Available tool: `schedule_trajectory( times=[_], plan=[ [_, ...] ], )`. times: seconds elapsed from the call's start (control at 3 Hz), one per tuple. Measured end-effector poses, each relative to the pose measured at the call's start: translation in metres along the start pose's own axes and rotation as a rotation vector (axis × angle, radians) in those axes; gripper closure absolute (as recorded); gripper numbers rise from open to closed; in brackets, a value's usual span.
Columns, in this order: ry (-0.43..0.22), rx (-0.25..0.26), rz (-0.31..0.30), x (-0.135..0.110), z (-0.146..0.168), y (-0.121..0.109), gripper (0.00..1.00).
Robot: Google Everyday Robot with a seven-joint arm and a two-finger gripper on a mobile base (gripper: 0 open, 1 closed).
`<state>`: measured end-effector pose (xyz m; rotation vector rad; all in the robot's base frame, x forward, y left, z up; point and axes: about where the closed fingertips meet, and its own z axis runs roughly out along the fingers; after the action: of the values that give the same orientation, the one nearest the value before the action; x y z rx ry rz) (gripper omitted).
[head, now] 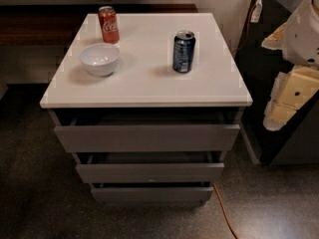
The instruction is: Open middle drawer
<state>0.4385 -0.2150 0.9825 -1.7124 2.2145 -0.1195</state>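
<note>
The grey cabinet has three handleless flat fronts under a white top (149, 83). The middle drawer (149, 172) is the mid-sized front, between the widest front (147, 137) above and the narrowest front (149, 193) below. Dark gaps show above each front, and the middle front stands a little forward of the bottom one. My gripper (275, 117) hangs at the right edge of the view, to the right of the cabinet. It is well above the top front and touches nothing.
A red cola can (108, 24), a white bowl (99, 59) and a dark blue can (183, 51) stand on the white top. A black unit (294, 143) stands right of the cabinet. An orange cable (224, 213) runs across the floor at the front right.
</note>
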Motion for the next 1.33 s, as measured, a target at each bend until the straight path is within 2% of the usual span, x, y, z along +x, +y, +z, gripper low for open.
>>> schedule_trajectory(
  times=[0.33, 0.67, 1.0, 1.33],
  plan=[
    [-0.009, -0.006, 0.008, -0.002, 0.001, 0.000, 0.00],
    [-0.081, -0.044, 0.040, -0.014, 0.020, 0.005, 0.00],
    [-0.186, -0.091, 0.026, -0.037, 0.036, 0.015, 0.00],
    [-0.297, -0.119, -0.032, -0.069, 0.049, 0.031, 0.00]
  ],
)
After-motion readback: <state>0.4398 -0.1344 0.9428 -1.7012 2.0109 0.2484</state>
